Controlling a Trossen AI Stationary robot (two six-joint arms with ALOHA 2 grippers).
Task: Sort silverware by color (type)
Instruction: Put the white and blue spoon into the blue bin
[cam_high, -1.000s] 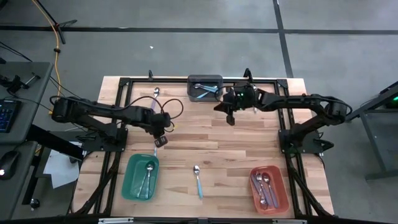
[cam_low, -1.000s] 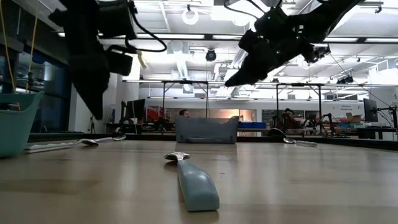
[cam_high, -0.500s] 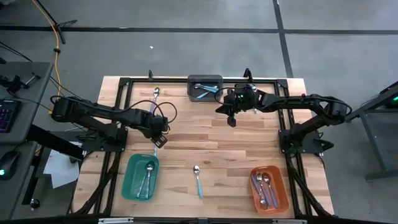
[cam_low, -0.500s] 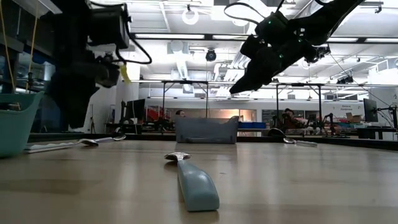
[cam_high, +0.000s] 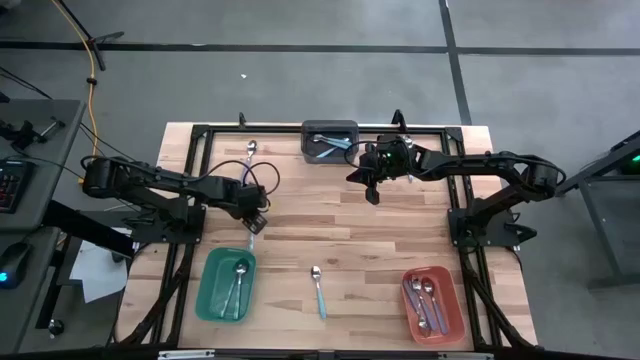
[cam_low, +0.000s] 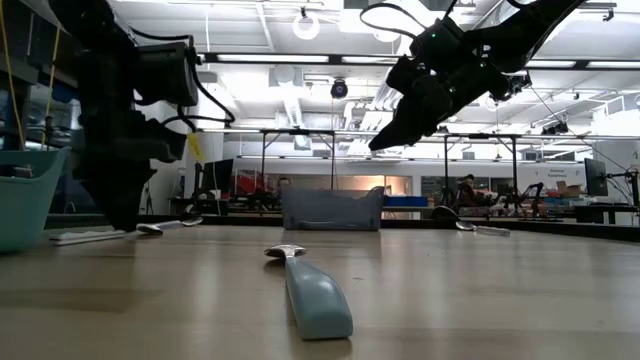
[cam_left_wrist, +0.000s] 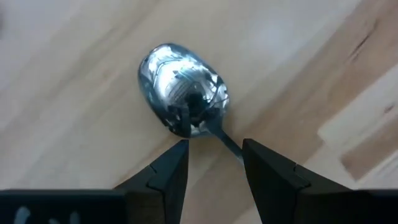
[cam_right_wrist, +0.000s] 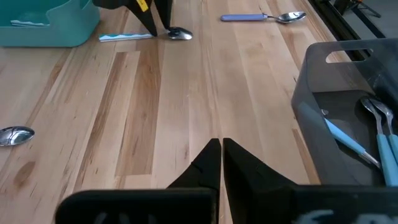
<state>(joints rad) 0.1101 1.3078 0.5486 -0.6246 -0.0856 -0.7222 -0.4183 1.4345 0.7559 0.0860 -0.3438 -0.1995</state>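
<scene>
A spoon with a light-blue handle (cam_right_wrist: 124, 37) lies flat on the wood beside the teal bin (cam_high: 225, 285). Its shiny bowl (cam_left_wrist: 183, 87) shows just beyond my left gripper (cam_left_wrist: 214, 162). That gripper is open and low over the table, one finger on either side of the spoon's thin neck (cam_left_wrist: 227, 140); I see no touch. My right gripper (cam_high: 371, 195) is shut and hangs above the table near the grey bin (cam_high: 330, 140). Another blue-handled spoon (cam_high: 318, 290) lies near the front edge.
The teal bin holds spoons, as do the grey bin at the far edge and the orange bin (cam_high: 433, 303) at the front right. A purple-handled spoon (cam_high: 250, 150) lies at the far left. Bare wood spreads across the middle of the table.
My left gripper has come down toward the spoon beside the teal bin and has opened; its fingers now reach almost to the table. The spoon has stayed where it lay.
</scene>
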